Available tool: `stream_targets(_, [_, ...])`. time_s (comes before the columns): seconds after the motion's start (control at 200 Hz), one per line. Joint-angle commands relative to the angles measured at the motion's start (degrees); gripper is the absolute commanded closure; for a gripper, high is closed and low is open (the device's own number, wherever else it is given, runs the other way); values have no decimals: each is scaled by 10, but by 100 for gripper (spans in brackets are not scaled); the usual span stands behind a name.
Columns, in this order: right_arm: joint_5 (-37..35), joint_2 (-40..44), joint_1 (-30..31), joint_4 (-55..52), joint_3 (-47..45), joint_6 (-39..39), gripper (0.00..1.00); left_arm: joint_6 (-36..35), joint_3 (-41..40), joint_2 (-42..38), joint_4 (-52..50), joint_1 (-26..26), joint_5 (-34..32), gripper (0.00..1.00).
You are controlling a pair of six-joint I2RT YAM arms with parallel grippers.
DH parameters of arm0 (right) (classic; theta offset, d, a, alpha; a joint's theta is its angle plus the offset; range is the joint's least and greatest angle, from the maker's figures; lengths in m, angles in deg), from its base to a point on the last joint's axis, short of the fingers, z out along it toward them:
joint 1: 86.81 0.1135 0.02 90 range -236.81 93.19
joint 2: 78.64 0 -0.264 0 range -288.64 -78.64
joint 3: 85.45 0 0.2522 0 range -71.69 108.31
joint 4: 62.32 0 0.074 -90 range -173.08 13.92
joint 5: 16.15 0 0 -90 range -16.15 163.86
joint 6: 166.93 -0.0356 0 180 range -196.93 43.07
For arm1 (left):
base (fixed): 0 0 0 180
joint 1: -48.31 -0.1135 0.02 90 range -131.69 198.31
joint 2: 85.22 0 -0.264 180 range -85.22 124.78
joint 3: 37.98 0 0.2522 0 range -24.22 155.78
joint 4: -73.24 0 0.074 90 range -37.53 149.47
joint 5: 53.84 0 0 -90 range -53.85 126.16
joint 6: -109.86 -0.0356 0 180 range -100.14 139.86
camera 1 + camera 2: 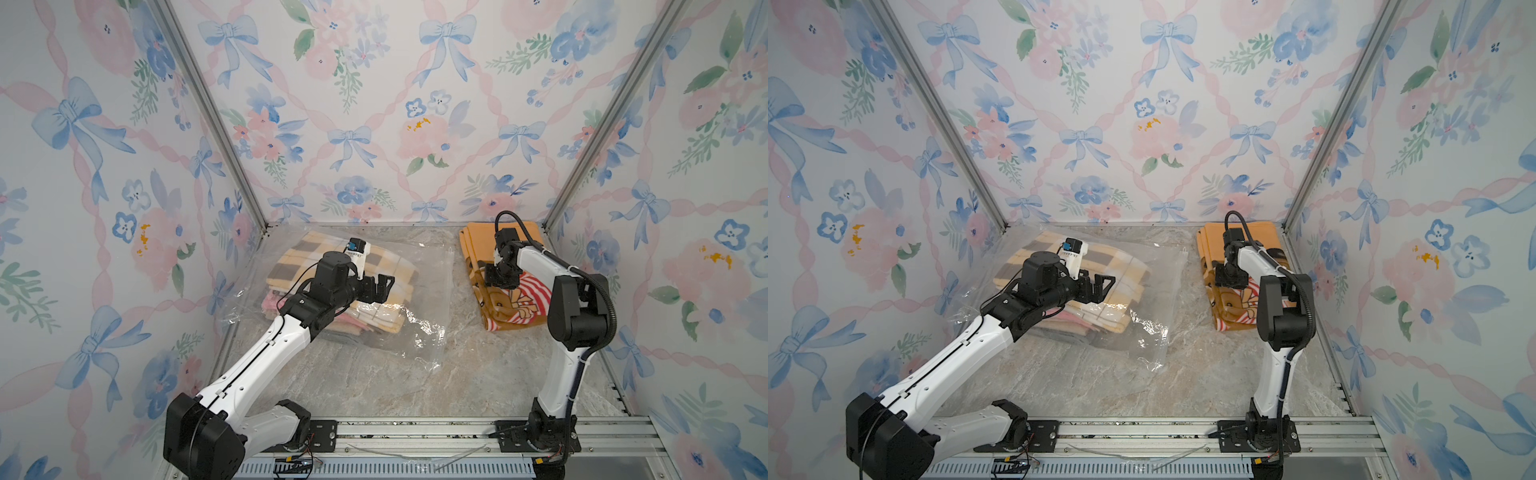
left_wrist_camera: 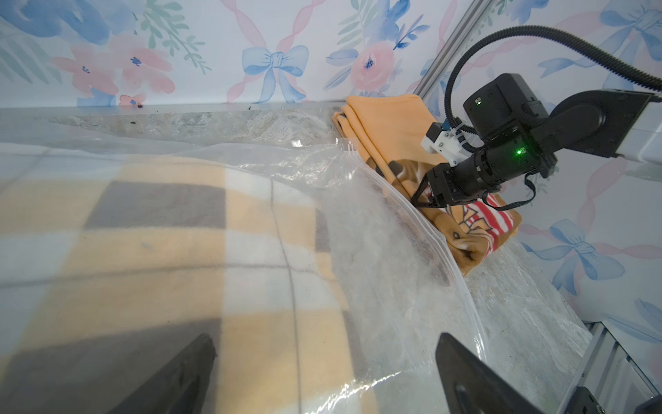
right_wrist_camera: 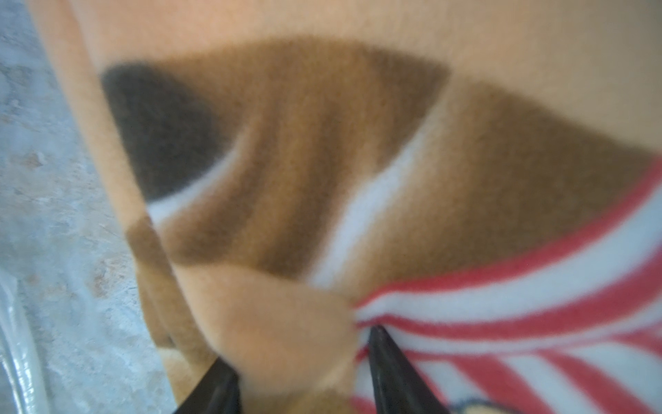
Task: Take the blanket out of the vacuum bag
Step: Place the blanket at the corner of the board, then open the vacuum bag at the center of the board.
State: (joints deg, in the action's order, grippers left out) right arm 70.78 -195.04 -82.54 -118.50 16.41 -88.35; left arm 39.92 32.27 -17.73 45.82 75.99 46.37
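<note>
Left claw (image 1: 388, 283) released, poised over the vacuum bag (image 1: 430, 266) containing a plaid blanket (image 1: 307, 249). Right claw (image 3: 301, 347) grasps a fold of the orange blanket (image 1: 476, 249), outside the bag.

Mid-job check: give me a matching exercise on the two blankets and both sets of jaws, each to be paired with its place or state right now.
Things:
1. checked blanket
2. orange blanket
3. left jaws
4. right jaws

Places and states:
A. closed on a bunched fold of fabric
B. wide open, over the vacuum bag
C. folded inside the clear plastic
D. on the bare table, outside the bag

Pairs: 1-C, 2-D, 3-B, 4-A
</note>
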Motion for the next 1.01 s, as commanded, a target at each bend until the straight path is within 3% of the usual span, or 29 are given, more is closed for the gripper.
stream_targets(0.0, [-14,13,3,17,-16,9,46,8,25,24,-9,19,14,2])
stream_targets(0.06, [-25,60,11,53,-51,9,43,-2,42,36,-16,37,-8,2])
stream_targets(0.23, [-21,207,30,112,-143,-23,25,-33,92,87,-52,96,-82,2])
stream_targets(0.375, [24,329,27,132,-229,-53,1,-51,140,135,-75,154,-149,8])
stream_targets(0.585, [171,470,8,176,-367,-118,4,-28,270,248,-173,230,-278,14])
stream_targets(0.75, [247,563,2,198,-452,-163,4,8,369,333,-252,254,-291,21])
stream_targets(1.0, [280,632,0,214,-540,-199,4,-8,471,425,-322,288,-291,24])
